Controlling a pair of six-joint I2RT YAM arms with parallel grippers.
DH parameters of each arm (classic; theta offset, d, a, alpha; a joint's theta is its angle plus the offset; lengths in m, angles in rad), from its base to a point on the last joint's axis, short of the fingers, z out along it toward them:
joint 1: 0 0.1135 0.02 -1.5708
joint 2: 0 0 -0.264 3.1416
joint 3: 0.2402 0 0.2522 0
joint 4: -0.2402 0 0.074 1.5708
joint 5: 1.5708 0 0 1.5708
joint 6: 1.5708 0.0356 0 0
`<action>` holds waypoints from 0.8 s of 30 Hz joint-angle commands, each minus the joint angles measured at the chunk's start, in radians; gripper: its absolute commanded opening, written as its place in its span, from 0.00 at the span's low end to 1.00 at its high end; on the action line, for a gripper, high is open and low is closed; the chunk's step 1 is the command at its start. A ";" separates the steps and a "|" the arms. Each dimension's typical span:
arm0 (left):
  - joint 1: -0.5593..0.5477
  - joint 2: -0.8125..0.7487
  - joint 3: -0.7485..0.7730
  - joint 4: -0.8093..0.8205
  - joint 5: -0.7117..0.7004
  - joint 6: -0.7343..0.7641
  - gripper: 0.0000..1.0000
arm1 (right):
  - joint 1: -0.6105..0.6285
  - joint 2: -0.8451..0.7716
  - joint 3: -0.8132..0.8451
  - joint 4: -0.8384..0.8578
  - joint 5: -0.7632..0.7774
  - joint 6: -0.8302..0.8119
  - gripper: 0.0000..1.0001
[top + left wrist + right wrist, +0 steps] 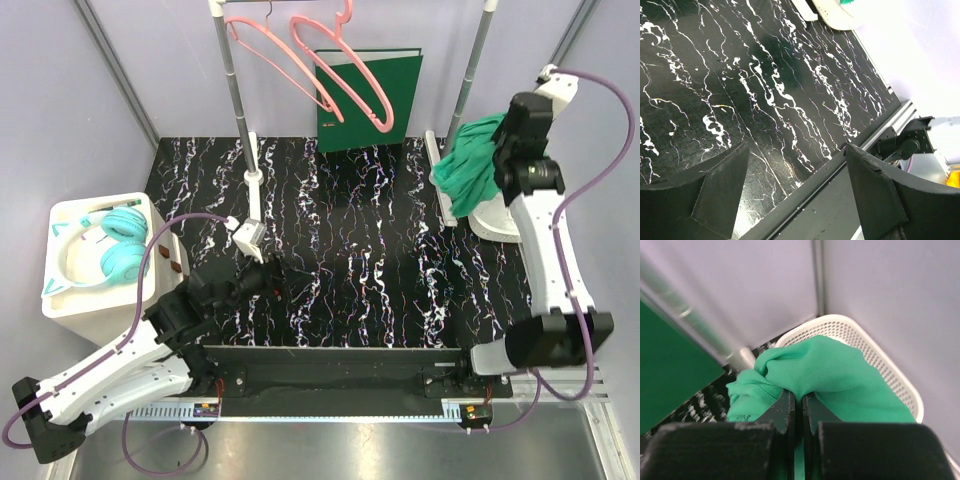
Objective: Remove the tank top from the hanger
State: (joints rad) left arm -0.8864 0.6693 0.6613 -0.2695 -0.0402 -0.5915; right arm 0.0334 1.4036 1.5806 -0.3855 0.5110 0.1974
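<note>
Tank top (pixel 830 370) is bunched into a green wad right beside the white basket (pixel 885 362). It hangs from the right gripper (pixel 801 399), whose jaws are pressed tight together with a fold of the fabric pinched between them. Some of the cloth is drooping, though I can't tell if any of it reaches into the basket, let alone the bottom.

Both pink hangers (pixel 384 118), on the rail well away from the basket, are bare, so the pulling-off part looks done to me. I'd call this the drop-off step.

Next move seems simple enough:
- lower a touch toward the basket
- part the jaws so the cloth falls inside the rim, not over it
- lift away without snagging a strap

Left gripper (pixel 796 160) sits far from the basket, well above the black marbled table (pixel 765 75), jaws spread wide with nothing in them. Teal headphones (pixel 120 250) lie on a white box (pixel 80 300) even farther from the basket, not involved.
</note>
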 commanded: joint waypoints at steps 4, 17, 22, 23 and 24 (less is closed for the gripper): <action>-0.003 0.010 0.093 -0.020 0.034 0.068 0.81 | -0.193 0.231 0.214 0.083 -0.084 -0.064 0.00; -0.003 0.070 0.121 -0.033 0.034 0.070 0.82 | -0.222 0.500 0.130 0.111 -0.360 0.065 0.00; -0.003 0.082 0.119 -0.008 0.069 0.044 0.82 | -0.222 0.546 0.116 0.005 -0.407 0.140 0.34; -0.002 0.084 0.120 -0.005 0.071 0.039 0.82 | -0.222 0.543 0.117 -0.053 -0.390 0.155 0.44; -0.002 0.088 0.118 -0.002 0.072 0.030 0.82 | -0.224 0.529 0.119 -0.079 -0.361 0.157 0.63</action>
State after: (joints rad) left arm -0.8864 0.7494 0.7406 -0.3222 -0.0059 -0.5343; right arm -0.1951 1.9652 1.6760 -0.3737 0.1532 0.2836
